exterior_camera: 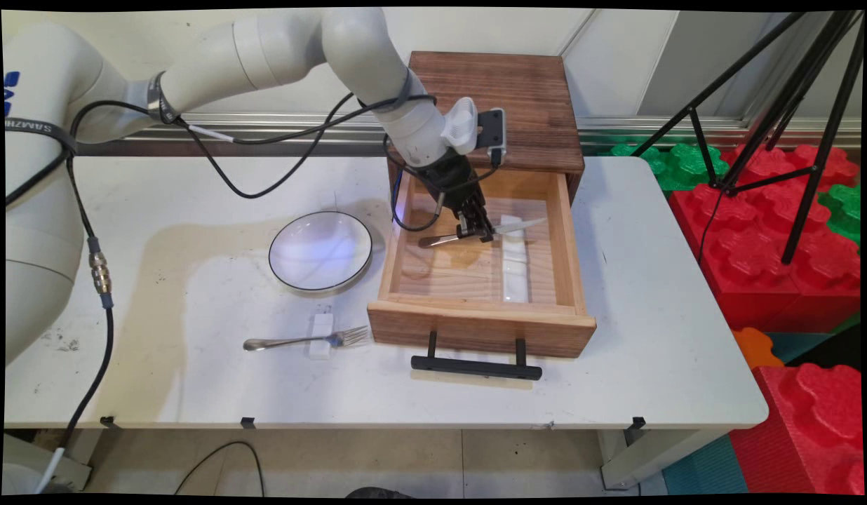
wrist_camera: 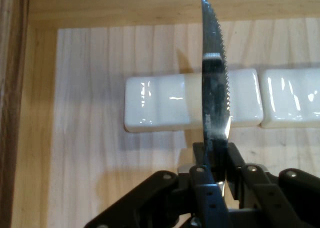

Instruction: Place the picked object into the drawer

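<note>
**Knife clamped over the open drawer**

Main view: the gripper (exterior_camera: pixel 477 231) hangs inside the open wooden drawer (exterior_camera: pixel 481 330), its fingers closed on a table knife (exterior_camera: pixel 484 233) where handle meets blade. The knife lies roughly level, handle toward nine o'clock, blade tip toward three o'clock, above the drawer floor. Below the blade a row of white cutlery rests (exterior_camera: pixel 515 263) runs along the drawer's right half. The drawer stands pulled out of a dark wooden cabinet (exterior_camera: pixel 503 105) at twelve o'clock. On the white table (exterior_camera: pixel 658 337), a white plate (exterior_camera: pixel 320 250) with a dark rim sits at nine o'clock from the drawer; at seven o'clock a fork (exterior_camera: pixel 304 341) lies across a small white rest (exterior_camera: pixel 321 335).

Hand view: the serrated blade rises toward twelve o'clock from between the clamped fingers (wrist_camera: pixel 204 178), crossing over one white rest; a second rest lies at three o'clock, just beside the first.
</note>
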You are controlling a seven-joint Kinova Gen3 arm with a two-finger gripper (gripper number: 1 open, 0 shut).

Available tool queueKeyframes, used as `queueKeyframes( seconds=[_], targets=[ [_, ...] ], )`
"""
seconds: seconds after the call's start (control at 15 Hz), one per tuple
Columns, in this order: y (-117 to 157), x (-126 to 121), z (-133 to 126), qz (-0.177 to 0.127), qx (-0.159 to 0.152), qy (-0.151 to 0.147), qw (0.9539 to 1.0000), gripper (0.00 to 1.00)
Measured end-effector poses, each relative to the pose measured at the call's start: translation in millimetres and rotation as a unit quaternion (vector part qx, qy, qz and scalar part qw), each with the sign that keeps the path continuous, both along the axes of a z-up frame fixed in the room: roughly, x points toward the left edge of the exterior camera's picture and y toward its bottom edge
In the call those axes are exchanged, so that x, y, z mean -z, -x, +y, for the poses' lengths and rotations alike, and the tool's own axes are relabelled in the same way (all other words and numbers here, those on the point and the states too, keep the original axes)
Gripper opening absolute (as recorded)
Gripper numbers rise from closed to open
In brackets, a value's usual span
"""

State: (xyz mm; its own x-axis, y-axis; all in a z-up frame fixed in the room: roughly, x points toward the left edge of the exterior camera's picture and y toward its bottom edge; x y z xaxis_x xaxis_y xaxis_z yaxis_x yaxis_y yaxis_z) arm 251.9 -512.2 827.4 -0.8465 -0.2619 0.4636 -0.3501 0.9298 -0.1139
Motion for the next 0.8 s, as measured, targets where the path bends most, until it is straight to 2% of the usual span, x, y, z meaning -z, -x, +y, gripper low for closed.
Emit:
queueKeyframes(
  seconds=[0.33, 0.4, 0.8],
  targets=[
    [5.4, 12.6, -6.2, 0.001, 0.0, 0.0, 1.0, 0.0],
    [6.0, 14.1, -6.8, 0.001, 0.0, -0.001, 1.0, 1.0],
    [6.5, 15.7, -8.8, 0.006, -0.008, 0.007, 0.9999, 1.0]
  ],
)
